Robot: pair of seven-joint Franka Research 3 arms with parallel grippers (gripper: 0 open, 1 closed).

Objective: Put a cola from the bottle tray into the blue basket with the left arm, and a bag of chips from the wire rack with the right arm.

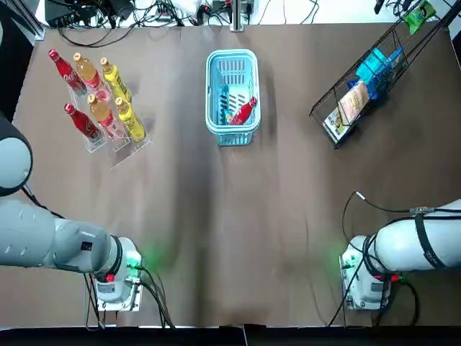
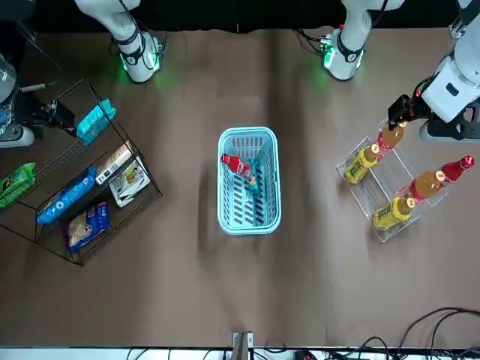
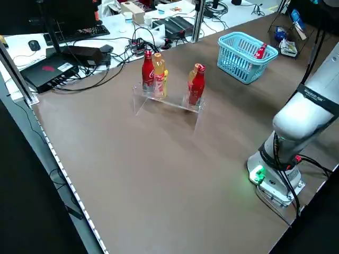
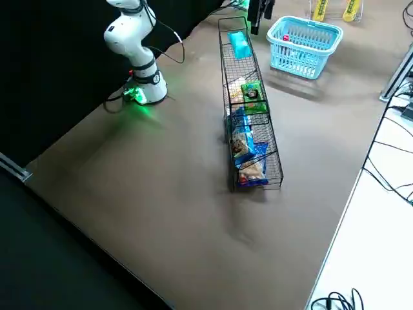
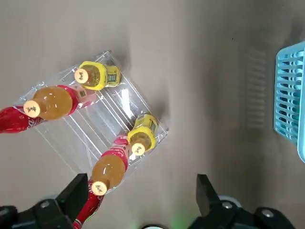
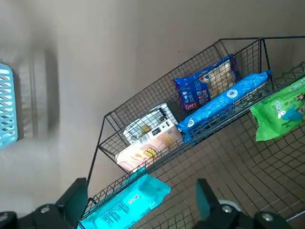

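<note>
Left fingers (image 5: 74, 198) and right fingers (image 6: 71, 200) spread apart above brown table (image 1: 216, 216), cables (image 1: 155, 11) crowding its far edge

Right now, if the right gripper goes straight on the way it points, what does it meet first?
Probably the teal bag in the wire rack, lying ahead of the open right gripper; depth is unclear.

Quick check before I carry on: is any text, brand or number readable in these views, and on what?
Nothing reads as words or numbers.
The red colas and yellow bottles in the bottle tray: label print too small.
The lone cola in the blue basket: label blurred.
The blue chips bag, green bag and white packet in the wire rack: printing visible, unreadable.
</note>
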